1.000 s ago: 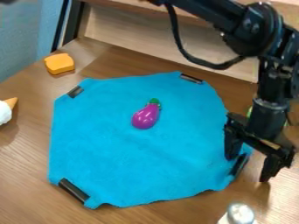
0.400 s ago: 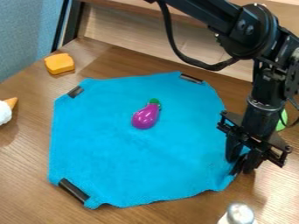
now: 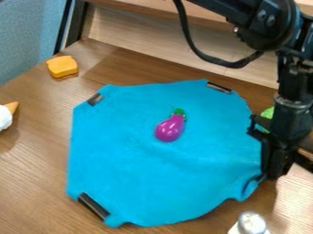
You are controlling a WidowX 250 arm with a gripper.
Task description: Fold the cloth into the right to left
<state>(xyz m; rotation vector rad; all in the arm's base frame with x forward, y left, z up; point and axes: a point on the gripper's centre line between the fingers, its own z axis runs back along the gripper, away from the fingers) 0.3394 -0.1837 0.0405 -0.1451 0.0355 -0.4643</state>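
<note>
Where the soft, bright-blue, many-cornered fabric cloth (image 3: 153,171) lay: flat on the table for the most part, spreading leftward in the view from the black two-finger gripper (image 3: 272,175), which stood at its lower right corner
Jaws: together, apparently clamped on that corner, the blue fabric bunched and curled just beside the tips
Long axis: none clear, the cloth being about as broad as it was deep; the jaws pointed down at its edge
Arm: the single black jointed arm (image 3: 266,23), at the view's upper right, so on the side to be folded
Next move: judged to want a lift of the pinched corner, then a carry left across the middle
Eggplant: the glossy purple toy eggplant with a green cap (image 3: 170,129) rested on the cloth, in the likely path, and might have been covered or rolled
Dark strips: a black strip at the upper left corner (image 3: 94,99), one at the upper right (image 3: 218,87), one at the lower left (image 3: 94,206)
Table: brown wood-grained table (image 3: 30,169), with an orange toy block (image 3: 62,66) at upper left, a white-and-orange toy cone (image 3: 6,118) at the left edge, a silver-topped object (image 3: 252,224) near the bottom
Room: pale wooden panel (image 3: 134,34) behind, blue-grey surface (image 3: 24,27) beyond
</note>
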